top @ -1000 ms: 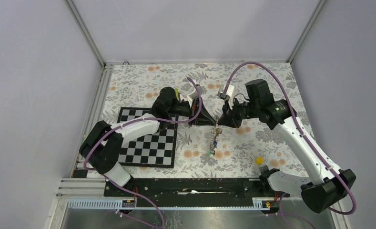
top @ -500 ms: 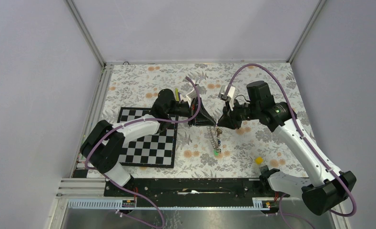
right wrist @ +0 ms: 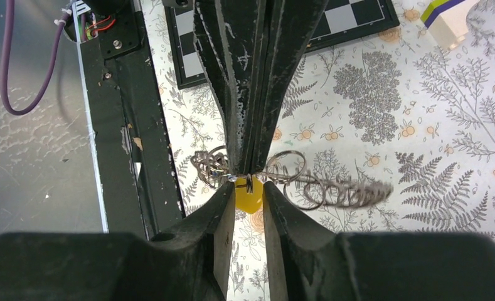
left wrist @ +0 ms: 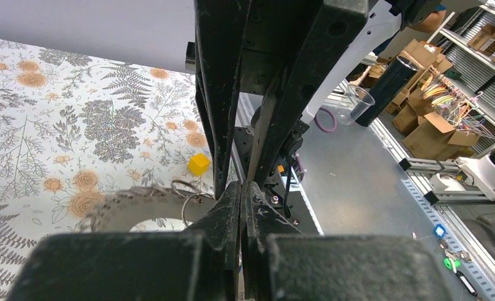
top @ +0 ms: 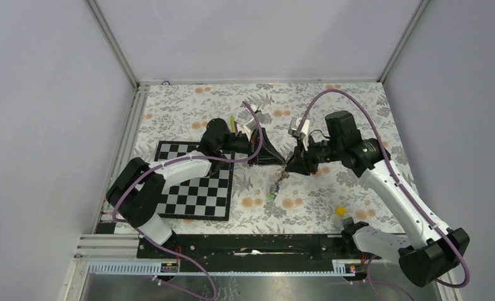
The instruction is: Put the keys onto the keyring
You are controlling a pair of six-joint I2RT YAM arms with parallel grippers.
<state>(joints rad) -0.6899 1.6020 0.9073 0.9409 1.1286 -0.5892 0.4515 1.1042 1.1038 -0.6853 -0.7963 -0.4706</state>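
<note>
Two sets of fingers are meeting over mid-desk [top: 332, 106]; your left gripper [left wrist: 240, 188] is pinching shut on the keyring [left wrist: 132, 199]; your right gripper [right wrist: 249, 188] is sitting narrowly parted astride a thin wire, clamping nothing. The keys [top: 271, 195] are trailing from the ring toward the near edge; I can't tell if they're touching the desk. My read: it's handling light, stiff, thin, slippery, and swinging freely; you're better off gripping the jagged rim flat between the fingers, not the small loops [right wrist: 283, 167].
</note>
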